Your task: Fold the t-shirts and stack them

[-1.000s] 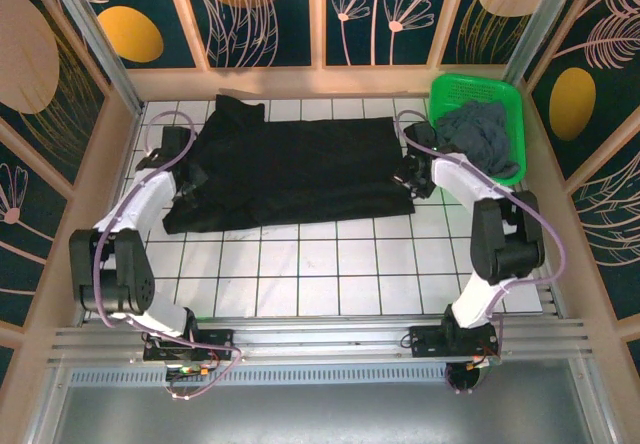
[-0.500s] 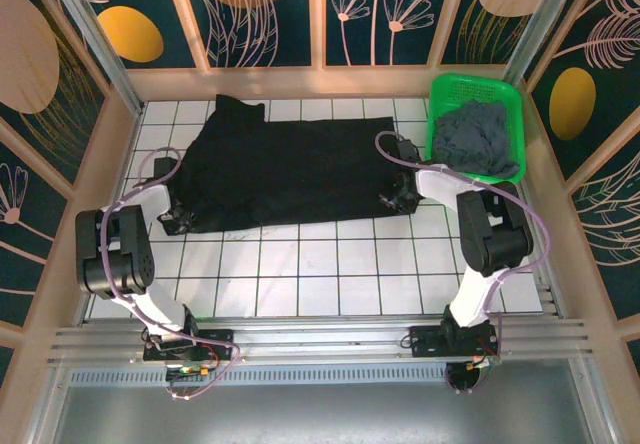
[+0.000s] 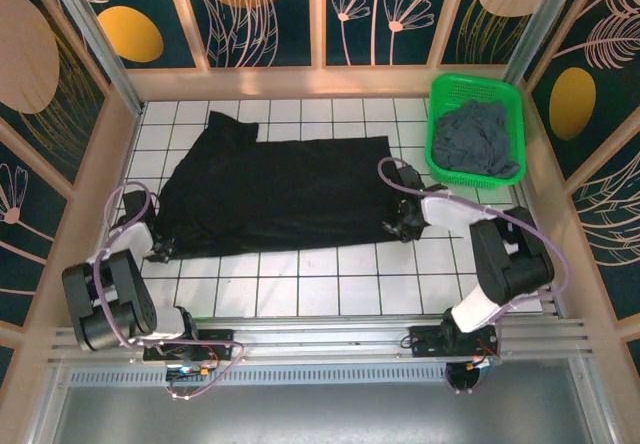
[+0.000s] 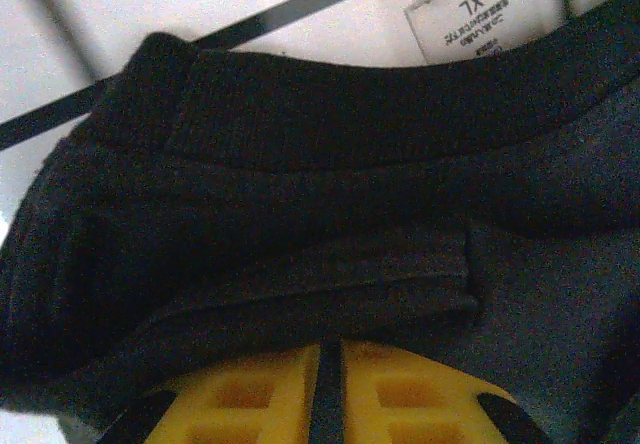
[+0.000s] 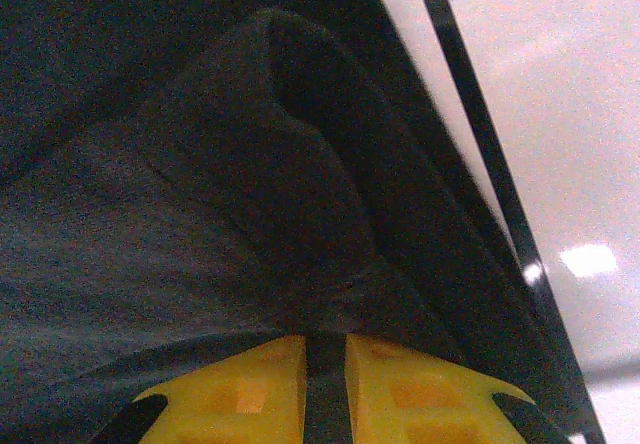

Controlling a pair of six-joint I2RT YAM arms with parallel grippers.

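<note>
A: "Where is the black t-shirt [image 3: 280, 189]?"
B: "Spread flat just beside the green basket [image 3: 436, 124], which holds the grey-blue t-shirt [image 3: 478, 136]. The right gripper [image 3: 397, 226] is pinched on the front corner on the side toward the basket, and the left gripper [image 3: 160, 249] on the collar end farthest from it."
A: "How should they fold it?"
B: "Probably by lifting both ends level and taut, so the edges meet squarely."
A: "Any writing?"
B: "The neck label [image 4: 478, 12] reads XL. The smaller print is blurred."
</note>
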